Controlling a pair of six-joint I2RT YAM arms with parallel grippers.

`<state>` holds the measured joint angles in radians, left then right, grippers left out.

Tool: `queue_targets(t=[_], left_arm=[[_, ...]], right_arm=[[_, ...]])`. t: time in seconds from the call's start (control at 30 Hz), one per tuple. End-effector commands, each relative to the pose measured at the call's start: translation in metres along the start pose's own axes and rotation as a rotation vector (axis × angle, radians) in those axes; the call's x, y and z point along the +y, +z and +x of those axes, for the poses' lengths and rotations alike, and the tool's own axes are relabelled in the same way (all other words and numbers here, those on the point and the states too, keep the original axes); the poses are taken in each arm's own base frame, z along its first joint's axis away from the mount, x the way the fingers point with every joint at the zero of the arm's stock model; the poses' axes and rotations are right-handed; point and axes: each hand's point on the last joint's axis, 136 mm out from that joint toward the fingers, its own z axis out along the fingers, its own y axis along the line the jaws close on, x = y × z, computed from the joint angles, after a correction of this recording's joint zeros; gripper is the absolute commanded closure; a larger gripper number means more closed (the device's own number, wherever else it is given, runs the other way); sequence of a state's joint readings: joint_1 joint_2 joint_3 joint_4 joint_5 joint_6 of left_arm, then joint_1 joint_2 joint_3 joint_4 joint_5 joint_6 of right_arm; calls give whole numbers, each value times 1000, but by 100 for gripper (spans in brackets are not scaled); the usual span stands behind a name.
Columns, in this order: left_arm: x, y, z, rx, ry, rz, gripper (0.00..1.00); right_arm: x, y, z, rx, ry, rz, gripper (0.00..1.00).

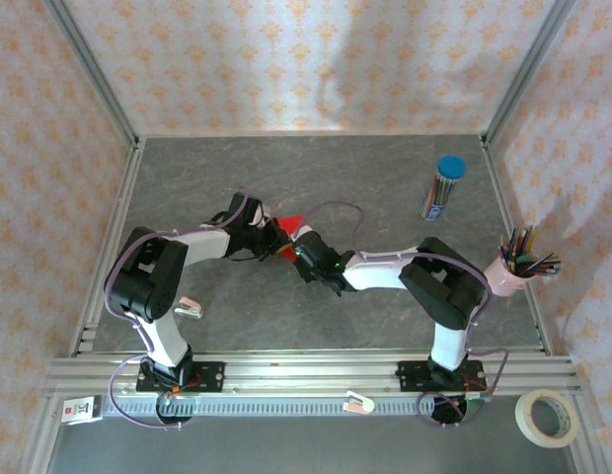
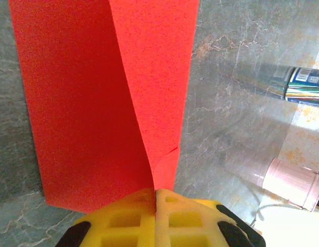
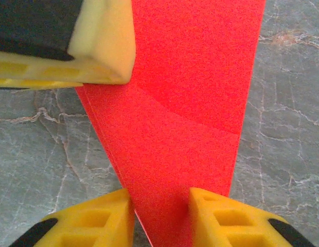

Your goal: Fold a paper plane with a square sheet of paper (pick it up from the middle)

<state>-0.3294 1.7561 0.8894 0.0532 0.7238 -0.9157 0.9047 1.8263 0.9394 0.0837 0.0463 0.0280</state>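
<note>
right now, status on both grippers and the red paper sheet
Left gripper shut on the creased bright red paper sheet. Right gripper open, fingers straddling its narrow end. Blue-capped pencil tube far right, not in the way.

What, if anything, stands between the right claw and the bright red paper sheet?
Nothing visible. The bright red paper sheet runs between the open fingers of the right claw, while the left claw pinches its edge.
</note>
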Motion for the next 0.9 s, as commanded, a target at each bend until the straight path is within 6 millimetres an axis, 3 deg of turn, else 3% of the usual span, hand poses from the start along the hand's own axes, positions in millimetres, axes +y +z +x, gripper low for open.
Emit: queue_targets(t=[0.0,0.47,0.7,0.87], left_arm=[[-16,-7,-2,-16,22,24,100],[-19,-9,-3,-8,36,21,98],[-33,-37,-39,-113,28,57,68],[-23,-68,-67,-236,-12,49,59]], right_arm=[[-2,-2,-9,-19,0,31,70],[-10,-3,-7,-27,2,71,85],[0,-3,0,-19,16,2,92],[2,-4,-1,-22,69,-57,94]])
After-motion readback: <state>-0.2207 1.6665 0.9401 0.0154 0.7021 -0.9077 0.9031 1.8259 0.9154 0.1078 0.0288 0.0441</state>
